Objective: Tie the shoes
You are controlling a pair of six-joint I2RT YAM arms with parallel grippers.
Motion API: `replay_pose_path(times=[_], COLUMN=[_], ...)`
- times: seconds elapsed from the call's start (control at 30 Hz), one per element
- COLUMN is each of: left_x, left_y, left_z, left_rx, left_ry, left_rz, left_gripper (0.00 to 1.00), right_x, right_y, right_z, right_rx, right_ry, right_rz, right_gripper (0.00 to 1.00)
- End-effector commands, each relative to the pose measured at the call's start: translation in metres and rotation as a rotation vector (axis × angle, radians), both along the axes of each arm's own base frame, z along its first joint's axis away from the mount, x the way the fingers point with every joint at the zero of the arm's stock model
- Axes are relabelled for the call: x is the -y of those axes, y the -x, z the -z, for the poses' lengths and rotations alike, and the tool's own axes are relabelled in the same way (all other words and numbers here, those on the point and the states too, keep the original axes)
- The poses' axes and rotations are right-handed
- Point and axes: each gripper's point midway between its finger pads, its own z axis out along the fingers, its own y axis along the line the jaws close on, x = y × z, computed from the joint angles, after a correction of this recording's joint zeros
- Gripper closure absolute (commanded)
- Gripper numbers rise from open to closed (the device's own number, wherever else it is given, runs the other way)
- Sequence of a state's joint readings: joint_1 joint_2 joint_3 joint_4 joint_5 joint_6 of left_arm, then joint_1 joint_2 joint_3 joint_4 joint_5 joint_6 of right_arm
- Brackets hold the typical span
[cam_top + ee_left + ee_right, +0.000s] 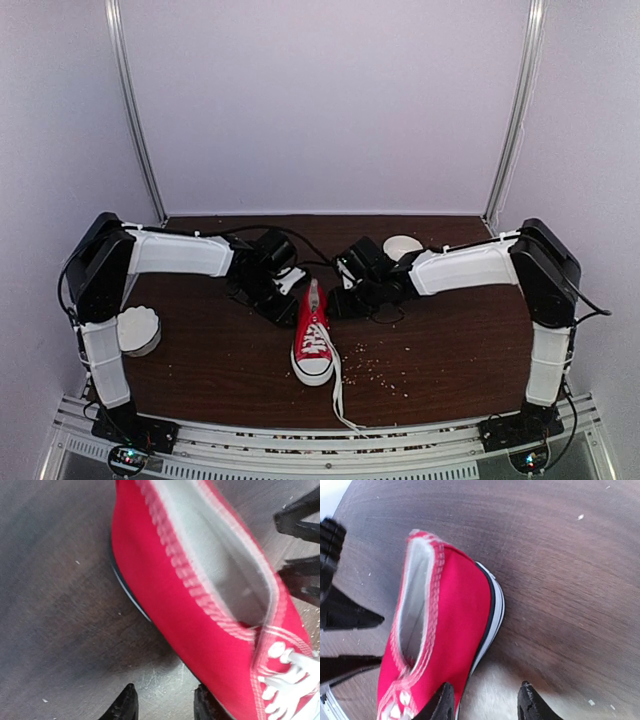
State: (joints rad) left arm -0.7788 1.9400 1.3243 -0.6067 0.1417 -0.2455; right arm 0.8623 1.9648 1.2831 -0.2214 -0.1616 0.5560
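Red sneaker (313,340) is set on the table (200,350) mid-width, close to the near edge, toe toward that edge. White laces (338,395) are trailed untied over that edge. Left gripper (165,705) and right gripper (485,703) are seen part-open either side of the heel, nothing held.

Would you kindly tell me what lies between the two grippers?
The heel end of the red sneaker lies between the left gripper and the right gripper, as the top view shows.
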Motion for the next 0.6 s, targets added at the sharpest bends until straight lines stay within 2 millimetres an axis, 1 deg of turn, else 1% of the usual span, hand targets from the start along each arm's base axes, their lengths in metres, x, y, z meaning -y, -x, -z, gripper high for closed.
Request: replay_pose_path(times=[0.0,0.07,0.1,0.17,0.2,0.27,0.33,0.43,0.53,0.57], left_x=[0.002,-0.009,-0.014,-0.021,-0.023,-0.028,-0.035,-0.052,-0.068,-0.07], left_y=[-0.025,-0.029,-0.028,-0.027,-0.026,-0.024,-0.025,-0.027,-0.027,-0.026], left_z=[-0.064,-0.085,-0.094,-0.118,-0.131,-0.156,-0.18,-0.206,-0.221,-0.222], left_rx=[0.176,0.241,0.266,0.327,0.359,0.425,0.49,0.577,0.642,0.649], left_ry=[0.054,0.03,0.017,0.027,0.043,0.082,0.128,0.187,0.226,0.227], left_rz=[0.017,0.015,0.024,0.034,0.04,0.048,0.038,-0.009,-0.048,-0.053], left_gripper=[0.58,0.53,0.51,0.45,0.41,0.35,0.3,0.28,0.26,0.26], right_x=[0.022,0.038,0.046,0.053,0.053,0.047,0.04,0.034,0.035,0.035], right_y=[0.004,0.017,0.027,0.058,0.08,0.127,0.176,0.228,0.246,0.249], right_z=[-0.052,-0.064,-0.066,-0.068,-0.065,-0.061,-0.056,-0.044,-0.024,-0.019], right_rx=[0.108,0.137,0.146,0.153,0.142,0.117,0.088,0.042,-0.026,-0.034], right_ry=[0.028,0.086,0.127,0.191,0.22,0.235,0.246,0.288,0.358,0.376], right_rz=[-0.016,-0.041,-0.066,-0.163,-0.236,-0.399,-0.557,-0.697,-0.707,-0.709], right_gripper=[0.56,0.56,0.56,0.56,0.56,0.6,0.63,0.68,0.72,0.73])
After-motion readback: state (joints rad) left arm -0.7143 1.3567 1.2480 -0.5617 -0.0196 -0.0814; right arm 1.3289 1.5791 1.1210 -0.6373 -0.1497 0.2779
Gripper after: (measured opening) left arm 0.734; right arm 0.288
